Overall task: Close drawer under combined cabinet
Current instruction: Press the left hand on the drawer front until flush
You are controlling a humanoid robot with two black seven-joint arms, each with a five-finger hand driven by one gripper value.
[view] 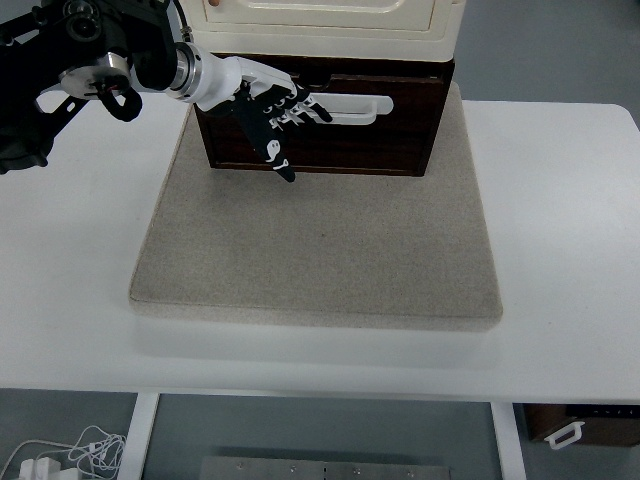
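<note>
Left hand [268, 115] flat against drawer [320, 125], fingers extended, gripping nothing.
We judge an off-centre push risks skewing the drawer or shifting the cabinet [330, 20] above it.

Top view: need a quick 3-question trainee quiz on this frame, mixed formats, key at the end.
1. True or false: the left hand is at the front of the dark drawer.
2. What does the cabinet stand on? A) bare white table B) grey mat C) metal tray
3. Fill in: the white handle on the drawer front runs ____ (horizontally/vertically).

Key: 1 true; 2 B; 3 horizontally. The right hand is out of view.
</note>
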